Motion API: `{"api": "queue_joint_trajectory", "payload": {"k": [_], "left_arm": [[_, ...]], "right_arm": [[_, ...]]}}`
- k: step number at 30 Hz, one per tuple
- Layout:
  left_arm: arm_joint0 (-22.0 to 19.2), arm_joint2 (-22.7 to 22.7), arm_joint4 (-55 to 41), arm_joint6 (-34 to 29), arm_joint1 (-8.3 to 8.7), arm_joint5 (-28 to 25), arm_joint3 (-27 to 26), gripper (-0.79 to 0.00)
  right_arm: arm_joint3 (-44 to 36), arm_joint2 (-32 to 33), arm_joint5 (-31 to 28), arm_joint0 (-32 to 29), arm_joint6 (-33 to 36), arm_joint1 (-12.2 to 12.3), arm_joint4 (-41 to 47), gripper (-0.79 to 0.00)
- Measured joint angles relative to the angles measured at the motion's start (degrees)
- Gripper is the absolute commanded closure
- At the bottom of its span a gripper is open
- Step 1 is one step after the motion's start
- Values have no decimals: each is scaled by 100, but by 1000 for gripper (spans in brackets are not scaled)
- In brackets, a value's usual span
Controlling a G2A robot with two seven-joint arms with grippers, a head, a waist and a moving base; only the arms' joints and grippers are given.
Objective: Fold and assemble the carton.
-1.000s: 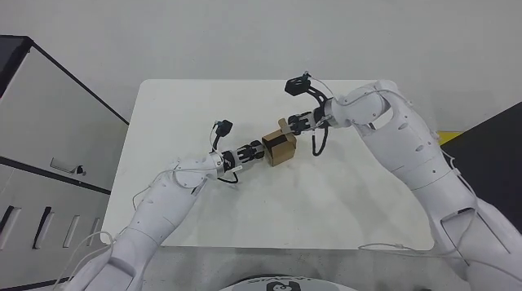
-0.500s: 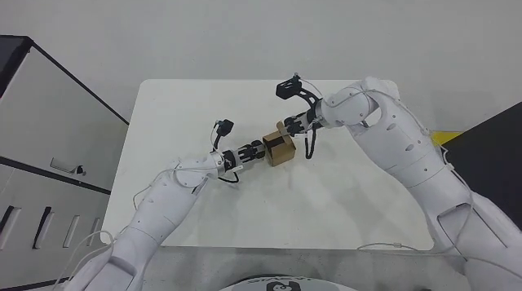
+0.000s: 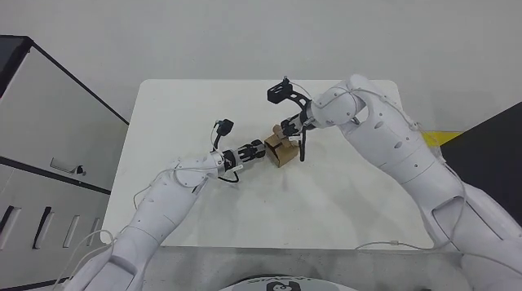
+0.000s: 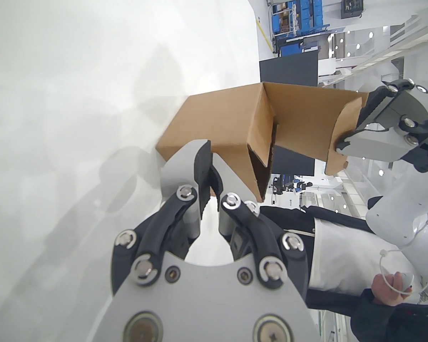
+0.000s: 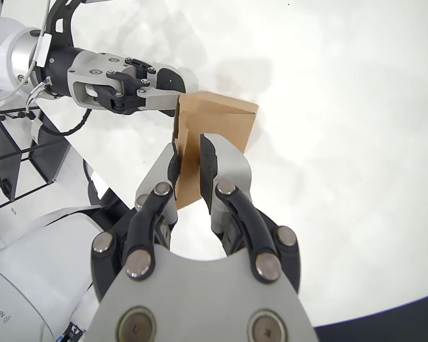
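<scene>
— Between the pads of the right pincer, what is held?

— Nothing; its fingertips only push against the carton's flap. The fingers are partly open, with a clear gap between them. The left pincer is nearly closed but grips nothing, its tips braced against the carton's side.

— And where does the carton sit?

— Resting on the tabletop between the two pincers, tilted, near the middle.

— Which step is this, would you say?

— Mid-fold, I judge. The body is squared up with its walls standing, but the flap at the right pincer sticks out and that end looks open. So assembly is under way, not finished.

— What does the next move call for?

— The left pincer should hold the body firm as an anchor while the right swings its flap inward along the crease. The cardboard looks thin, so too hard a push could buckle a wall or shift the carton off the left pincer.

— The count?

— One carton, two pincers both on it, one tabletop.
</scene>
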Motion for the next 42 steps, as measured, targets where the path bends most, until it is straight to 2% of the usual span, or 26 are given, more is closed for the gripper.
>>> {"api": "queue_joint_trajectory", "payload": {"k": [3, 6, 24, 33, 40, 42], "left_arm": [[1, 4, -9, -12, -2, -15, 2, 0], [9, 4, -9, -3, -3, -33, -1, 0], [61, -30, 1, -31, 10, -43, -41, 0], [79, -38, -1, -33, 13, -32, -50, 0], [97, -53, 0, -28, 18, -33, -59, 0], [100, -56, 1, -28, 19, -35, -59, 0]], "right_arm": [[52, -98, 15, 81, 37, -49, -33, -194], [111, -193, 21, 160, 80, -100, -56, -200], [310, -589, 83, 375, 291, -322, -273, -120], [377, -698, 78, 400, 342, -402, -350, -129], [435, -790, 77, 431, 375, -468, -462, -105], [447, -807, 82, 436, 375, -482, -499, -135]]}}
